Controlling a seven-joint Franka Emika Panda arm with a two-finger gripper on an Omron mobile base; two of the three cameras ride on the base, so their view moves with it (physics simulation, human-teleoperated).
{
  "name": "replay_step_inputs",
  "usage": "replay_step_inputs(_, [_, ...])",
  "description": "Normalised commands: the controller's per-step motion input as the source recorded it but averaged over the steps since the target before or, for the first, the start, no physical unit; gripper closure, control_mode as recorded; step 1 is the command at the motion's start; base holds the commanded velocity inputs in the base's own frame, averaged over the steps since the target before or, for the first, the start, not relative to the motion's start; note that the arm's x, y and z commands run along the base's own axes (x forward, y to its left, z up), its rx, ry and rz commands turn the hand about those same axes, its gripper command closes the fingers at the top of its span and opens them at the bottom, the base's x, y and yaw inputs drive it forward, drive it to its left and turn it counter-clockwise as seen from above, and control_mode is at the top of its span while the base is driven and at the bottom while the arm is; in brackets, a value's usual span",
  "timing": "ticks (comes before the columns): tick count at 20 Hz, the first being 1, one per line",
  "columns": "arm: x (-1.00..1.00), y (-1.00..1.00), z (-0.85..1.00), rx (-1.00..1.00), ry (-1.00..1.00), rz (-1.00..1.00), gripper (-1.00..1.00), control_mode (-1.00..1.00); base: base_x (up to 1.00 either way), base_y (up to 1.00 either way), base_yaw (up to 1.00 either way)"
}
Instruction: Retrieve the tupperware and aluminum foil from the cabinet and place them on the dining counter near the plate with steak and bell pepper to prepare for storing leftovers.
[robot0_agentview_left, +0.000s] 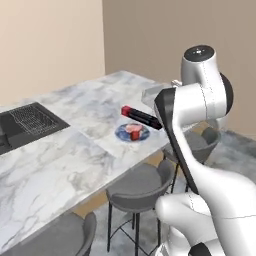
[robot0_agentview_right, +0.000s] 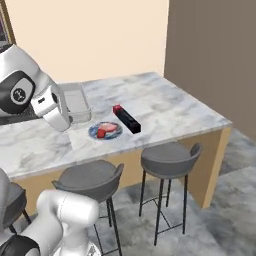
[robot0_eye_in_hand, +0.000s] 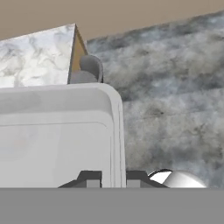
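- Tool: bottom centre of the hand view, its two dark tips pinching the rim wall of the tupperware, one tip on each side. Judged a carrying grip, the container held by one long wall so it can be set down flat.
- Tupperware: left of centre in the right base view, pale and shallow, over the bench just beyond the plate; whether it already touches the bench top cannot be told. Contents: nothing visible inside.
- Aluminum foil: black box with a red end, lying flat on the bench just right of the plate, close beside it. Judged already delivered.
- Plate: blue, near the bench's front edge, holding red and pale food pieces, presumably the steak and bell pepper.
- Black inset sink: left of the left base view, with a wire rack inside.
- Stools: grey, round, tucked along the bench's front.
- Status, judged: last item at its destination, release pending.
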Motion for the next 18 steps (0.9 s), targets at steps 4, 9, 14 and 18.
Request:
replay_step_inputs(4, [0.00, 0.00, 0.00, 0.00, 0.00, 0.00, 1.00, 1.00, 0.61, -0.02, 0.54])
replay_step_inputs(9, [0.00, 0.00, 0.00, 0.00, 0.00, 0.00, 1.00, 1.00, 0.62, -0.02, 0.54])
replay_step_inputs(14, [0.00, 0.00, 0.00, 0.00, 0.00, 0.00, 1.00, 1.00, 0.63, -0.11, 0.53])
replay_step_inputs(18, [0.00, 0.00, 0.00, 0.00, 0.00, 0.00, 1.00, 1.00, 0.62, -0.29, 0.50])
